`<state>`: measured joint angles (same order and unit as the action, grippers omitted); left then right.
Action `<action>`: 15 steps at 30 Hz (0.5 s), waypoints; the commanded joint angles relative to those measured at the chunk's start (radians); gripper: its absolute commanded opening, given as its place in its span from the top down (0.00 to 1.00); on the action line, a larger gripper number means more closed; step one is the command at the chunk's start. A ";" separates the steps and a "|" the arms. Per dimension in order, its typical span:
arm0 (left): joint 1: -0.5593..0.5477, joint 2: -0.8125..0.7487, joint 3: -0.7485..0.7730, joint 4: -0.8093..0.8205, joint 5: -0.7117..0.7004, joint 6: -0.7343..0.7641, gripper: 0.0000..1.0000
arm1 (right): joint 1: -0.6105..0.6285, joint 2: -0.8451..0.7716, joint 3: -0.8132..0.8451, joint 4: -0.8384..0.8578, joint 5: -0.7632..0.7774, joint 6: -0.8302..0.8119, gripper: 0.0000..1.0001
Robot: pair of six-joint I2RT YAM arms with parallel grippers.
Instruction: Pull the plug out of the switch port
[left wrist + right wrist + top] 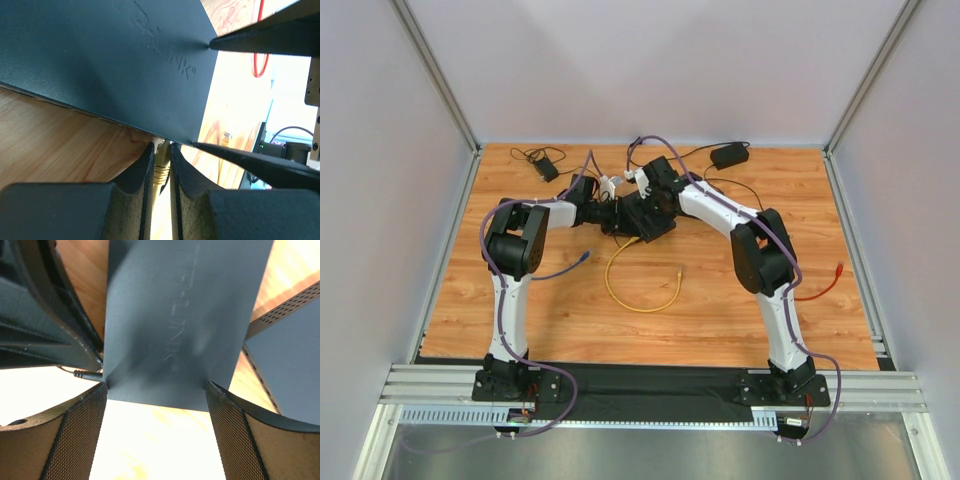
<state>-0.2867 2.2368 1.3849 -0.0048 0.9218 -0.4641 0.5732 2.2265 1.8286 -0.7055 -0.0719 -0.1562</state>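
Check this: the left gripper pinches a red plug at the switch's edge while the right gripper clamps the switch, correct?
Not red: the left wrist view shows the left gripper pinching a yellow plug at the edge of the switch. The right gripper is open around the switch, not clamping it.

the switch [642,215] lies on the table [720,310], adapter [729,155] behind, cable [607,278] before.

Switch [100,60] casing looks matt dark grey, smooth, with the logo pressed in, could be metal or plastic. Table [60,145] is wood grain with a slight sheen. The 2 finger pads [80,440] have a fine rough mesh texture. Yellow plug [161,170] boot looks like ribbed soft plastic. Front rail [430,385] is bare grooved metal.
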 commanded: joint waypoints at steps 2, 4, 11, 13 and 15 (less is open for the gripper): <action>-0.002 0.023 0.020 -0.038 -0.061 0.033 1.00 | 0.024 0.016 -0.037 -0.121 -0.019 -0.023 0.18; -0.002 0.023 0.023 -0.040 -0.061 0.031 1.00 | 0.028 0.022 -0.029 -0.120 -0.022 -0.020 0.18; -0.002 0.023 0.023 -0.040 -0.061 0.031 1.00 | 0.033 0.053 -0.005 -0.132 0.003 -0.011 0.18; -0.002 0.023 0.022 -0.040 -0.061 0.031 1.00 | 0.033 0.065 0.009 -0.143 0.027 -0.009 0.19; 0.000 0.023 0.022 -0.040 -0.061 0.031 1.00 | 0.031 0.087 0.020 -0.149 0.070 -0.002 0.20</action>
<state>-0.2867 2.2368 1.3853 -0.0067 0.9218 -0.4637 0.5999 2.2353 1.8458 -0.7490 -0.0414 -0.1772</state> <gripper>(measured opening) 0.202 0.810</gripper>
